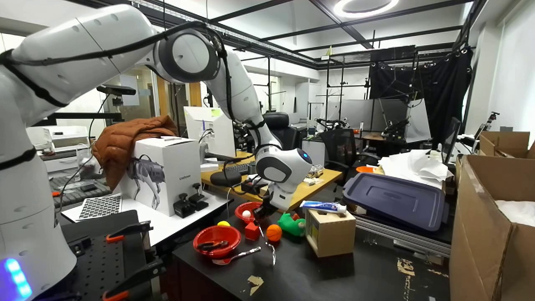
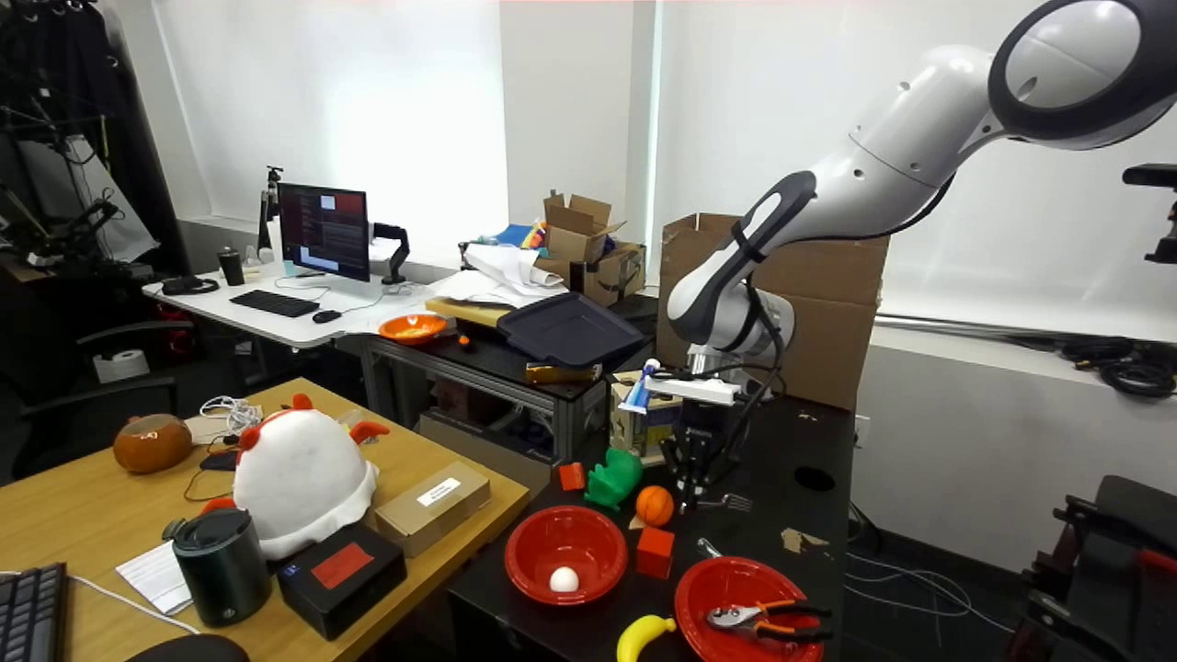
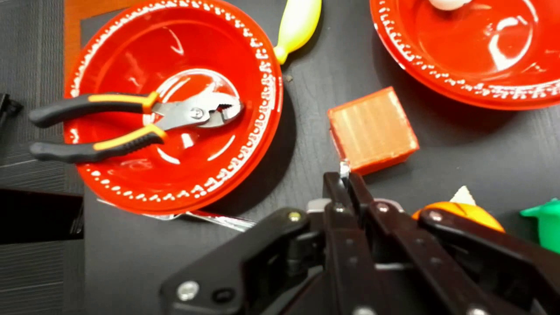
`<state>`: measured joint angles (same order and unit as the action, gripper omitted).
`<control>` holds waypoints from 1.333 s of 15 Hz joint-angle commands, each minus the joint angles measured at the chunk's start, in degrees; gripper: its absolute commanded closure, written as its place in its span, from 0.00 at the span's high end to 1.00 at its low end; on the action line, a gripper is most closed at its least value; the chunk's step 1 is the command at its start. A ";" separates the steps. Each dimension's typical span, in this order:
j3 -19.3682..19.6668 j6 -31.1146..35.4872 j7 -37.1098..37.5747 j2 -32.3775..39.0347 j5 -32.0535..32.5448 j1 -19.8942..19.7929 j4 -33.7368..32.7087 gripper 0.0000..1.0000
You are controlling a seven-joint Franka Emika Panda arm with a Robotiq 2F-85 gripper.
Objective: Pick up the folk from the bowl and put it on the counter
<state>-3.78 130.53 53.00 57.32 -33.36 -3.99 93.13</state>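
My gripper (image 1: pixel 258 221) is shut on the slim silvery fork (image 1: pixel 271 246), which hangs down at a slant over the black counter (image 1: pixel 301 282). In an exterior view the tines of the fork (image 2: pixel 731 502) point away from the gripper (image 2: pixel 686 495). In the wrist view only a bright end of the fork (image 3: pixel 344 168) shows between the fingertips of the gripper (image 3: pixel 343 177); the rest is hidden. I cannot tell whether its low end touches the counter. A red bowl (image 1: pixel 232 232) holds pliers; another red bowl (image 2: pixel 526 552) holds a white ball.
Another silvery utensil (image 1: pixel 246 253) lies beside the pliers (image 3: pixel 197 111) bowl. A red block (image 3: pixel 374 127), an orange ball (image 1: pixel 273 233) and a green toy (image 1: pixel 291 224) stand near the gripper. A cardboard box (image 1: pixel 334 236) with a toothpaste tube (image 1: pixel 322 206) stands beyond them. A yellow toy (image 2: pixel 644 634) lies between the bowls.
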 commanded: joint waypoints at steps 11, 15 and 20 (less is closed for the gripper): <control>3.90 6.77 -2.66 -8.42 0.08 4.08 13.63 0.01; 4.10 7.08 -2.51 -8.55 1.43 6.33 13.62 0.01; 5.15 7.48 -1.45 -8.87 5.84 7.95 14.78 0.01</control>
<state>0.37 136.73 50.85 50.98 -29.42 3.00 104.62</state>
